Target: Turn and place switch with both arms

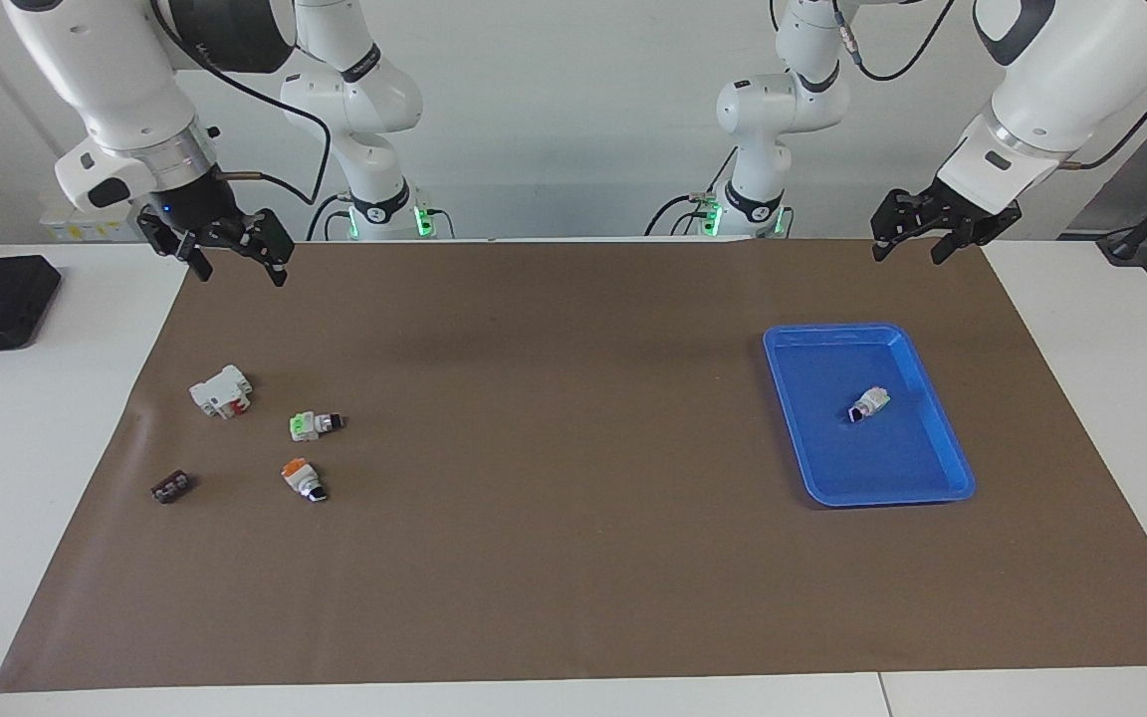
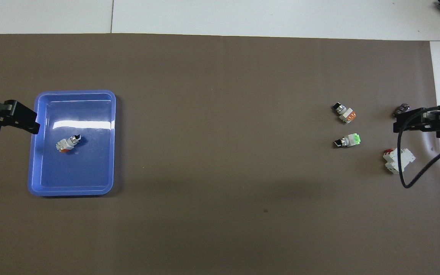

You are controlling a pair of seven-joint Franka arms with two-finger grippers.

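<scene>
The bench (image 1: pixel 554 702) carries a brown mat (image 1: pixel 573 558) that covers most of it. Two white arms hang raised above the mat's two ends. The left tool (image 1: pixel 915 242) is up over the mat at the left arm's end, about midway front to back, fingers spread and empty; the right tool (image 1: pixel 232 261) is up over the mat at the right arm's end, about midway front to back, also spread and empty. A blue tray (image 1: pixel 942 438) lies toward the left arm's end, and the switch (image 1: pixel 869 403) rests on its side inside it (black knob pointing away from the robots). Toward the right arm's end lie a white breaker (image 1: pixel 221 390), a green switch (image 1: pixel 315 424), an orange switch (image 1: pixel 302 478) and a small dark part (image 1: pixel 172 487).
</scene>
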